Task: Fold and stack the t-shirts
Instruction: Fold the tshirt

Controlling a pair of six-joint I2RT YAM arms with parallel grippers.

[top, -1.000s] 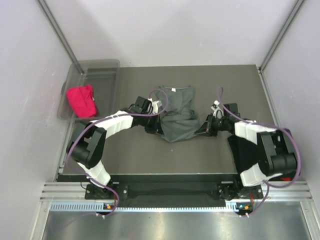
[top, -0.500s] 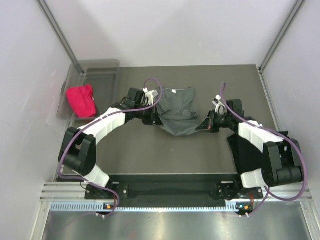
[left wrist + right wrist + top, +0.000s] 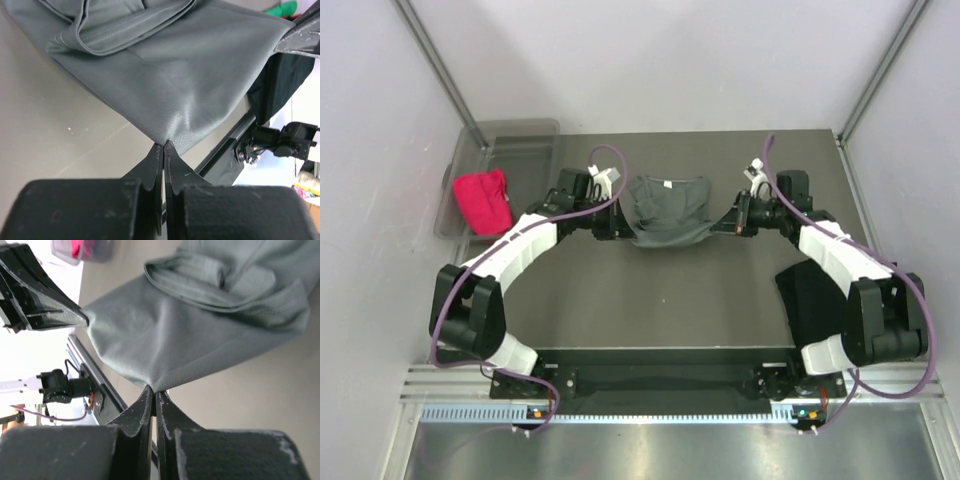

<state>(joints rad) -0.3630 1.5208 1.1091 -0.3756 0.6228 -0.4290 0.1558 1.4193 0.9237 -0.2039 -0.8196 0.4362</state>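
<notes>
On the table (image 3: 660, 300), the t-shirt (image 3: 668, 208) lies mid-width, toward the rear, collar end furthest from the arm bases. The left gripper (image 3: 622, 232) is at its near-left corner & the right gripper (image 3: 722, 228) at its near-right corner, each w/ tips pinched on the cloth edge; the shirt spans between them. The folded t-shirts (image 3: 808, 300) lie on the table's right side, nearer the bases, partly under the right arm, well apart from the t-shirt. The bin (image 3: 525, 135) stands at the table's rear-left corner, left of the left gripper, w/ a bunched cloth (image 3: 483, 200) inside, at its near end
</notes>
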